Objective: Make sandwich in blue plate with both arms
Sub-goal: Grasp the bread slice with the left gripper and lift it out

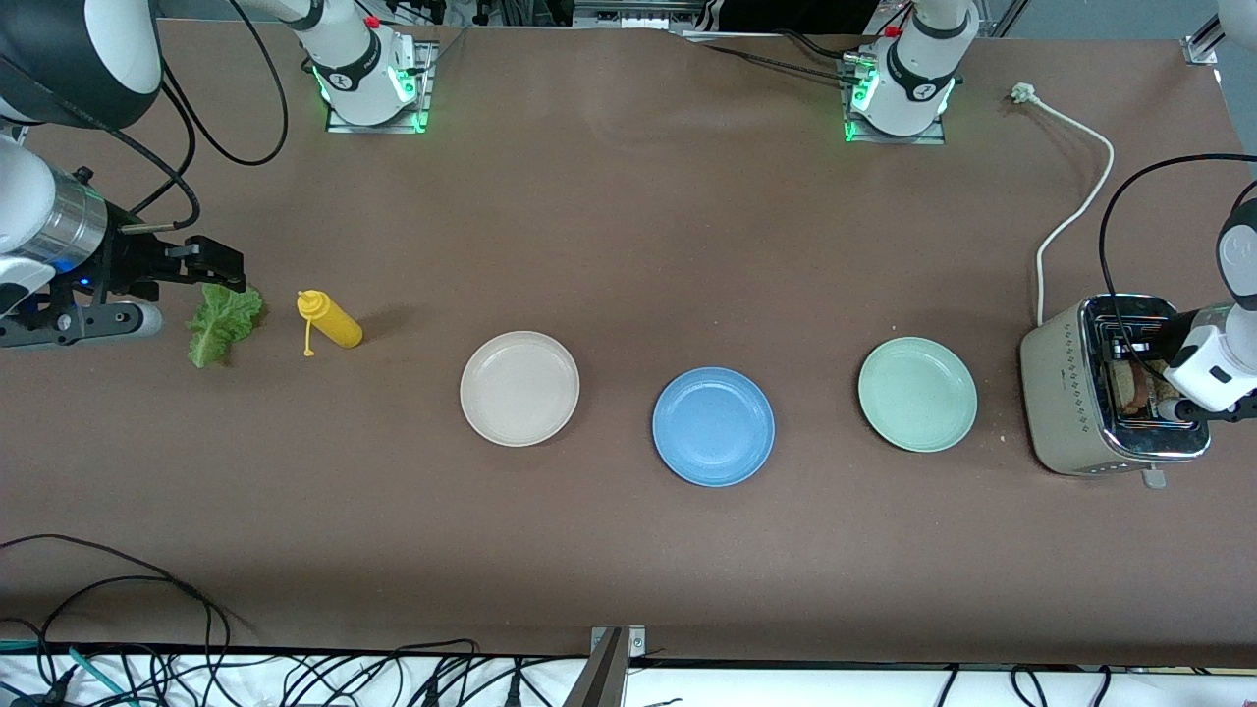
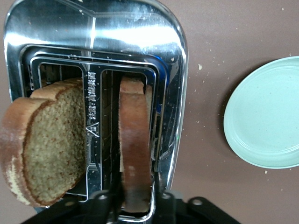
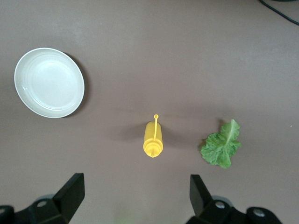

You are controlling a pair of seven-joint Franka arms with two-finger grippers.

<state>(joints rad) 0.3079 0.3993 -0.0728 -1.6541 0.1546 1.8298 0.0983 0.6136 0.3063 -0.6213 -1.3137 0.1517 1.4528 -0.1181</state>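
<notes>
- Left gripper (image 2: pixel 135 205) hanging over the toaster (image 1: pixel 1075 398), pinching a bread slice (image 2: pixel 134 154) standing in its slot
- Right gripper (image 1: pixel 218 261) hovering spread above the lettuce (image 1: pixel 222 324)
- Blue plate (image 1: pixel 714 426) lying bare, well apart from both

Brown table (image 1: pixel 628 216), matte, with scattered crumbs near the toaster. Three plates in a row across the middle: cream plate (image 1: pixel 519 388) toward the right arm's end, blue plate (image 1: pixel 713 426) in the centre and slightly nearer the front camera, mint-green plate (image 1: pixel 917 394) toward the left arm's end. All three bare. Chrome toaster (image 1: pixel 1070 412) just past the green plate, its white cord (image 1: pixel 1075 201) trailing up the table, plug loose. Yellow squeeze bottle (image 1: pixel 331 319) standing upright, lettuce leaf (image 1: pixel 222 323) flat beside it.
</notes>
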